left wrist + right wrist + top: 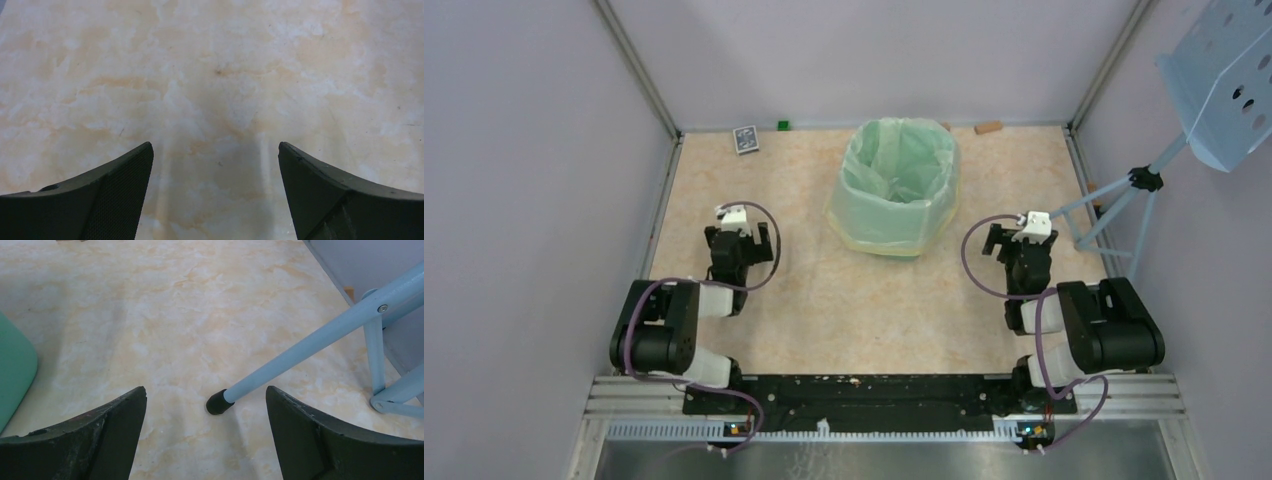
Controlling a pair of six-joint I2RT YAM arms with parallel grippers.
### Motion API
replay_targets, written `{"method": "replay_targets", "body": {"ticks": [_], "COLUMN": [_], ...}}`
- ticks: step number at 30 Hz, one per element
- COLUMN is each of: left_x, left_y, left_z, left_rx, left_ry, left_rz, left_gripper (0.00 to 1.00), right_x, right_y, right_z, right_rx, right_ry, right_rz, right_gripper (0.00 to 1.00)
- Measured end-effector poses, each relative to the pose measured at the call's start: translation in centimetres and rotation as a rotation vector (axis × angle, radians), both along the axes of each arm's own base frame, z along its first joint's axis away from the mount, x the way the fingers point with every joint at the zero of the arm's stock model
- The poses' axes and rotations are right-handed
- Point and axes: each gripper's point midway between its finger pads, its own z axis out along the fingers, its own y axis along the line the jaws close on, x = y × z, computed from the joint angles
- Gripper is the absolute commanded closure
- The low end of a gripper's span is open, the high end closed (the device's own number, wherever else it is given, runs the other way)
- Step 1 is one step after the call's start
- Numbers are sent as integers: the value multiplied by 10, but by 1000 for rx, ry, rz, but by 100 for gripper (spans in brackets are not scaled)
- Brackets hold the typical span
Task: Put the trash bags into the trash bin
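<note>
The mint-green trash bin (pixel 892 218) stands upright at the middle of the table. The pale translucent trash bag (pixel 894 160) lines its inside and is folded over the mouth, draping down the outer walls to a yellowish band (pixel 876 243) near the base. My left gripper (pixel 742 238) hangs open to the bin's left, well apart from it, and in its wrist view the left gripper (pixel 215 150) has only bare table between its fingers. My right gripper (pixel 1019 250) hangs open to the bin's right. In its wrist view the right gripper (pixel 206 392) holds nothing, and the bin's green wall (pixel 15 375) shows at the left edge.
A light-blue tripod (pixel 1114 200) with a perforated panel (pixel 1224 80) stands at the right. One tripod leg (pixel 300 355) ends in a black foot (pixel 218 402) just ahead of the right gripper. Along the back wall lie a small dark card box (pixel 745 139), a green block (pixel 783 125) and a brownish piece (pixel 989 127).
</note>
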Motion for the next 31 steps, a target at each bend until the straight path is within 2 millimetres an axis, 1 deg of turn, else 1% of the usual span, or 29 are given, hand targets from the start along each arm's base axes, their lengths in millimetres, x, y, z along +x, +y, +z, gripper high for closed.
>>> {"method": "replay_targets", "body": {"ticks": [5, 9, 14, 31], "left_x": [16, 15, 15, 15], "left_y": [-10, -20, -25, -29], "left_z": [2, 10, 13, 13], "left_rx": [37, 56, 62, 69], "left_ry": [-66, -133, -157, -159], "left_rz": [-108, -186, -224, -247], "left_gripper": [1, 1, 1, 1], "right_x": [0, 0, 0, 0], "right_y": [0, -1, -1, -1], "right_z": [0, 0, 0, 0], "right_rx": [0, 0, 0, 0], "right_ry": [1, 1, 1, 1], "right_rz": [-3, -4, -6, -6], "right_gripper": [11, 11, 11, 10]}}
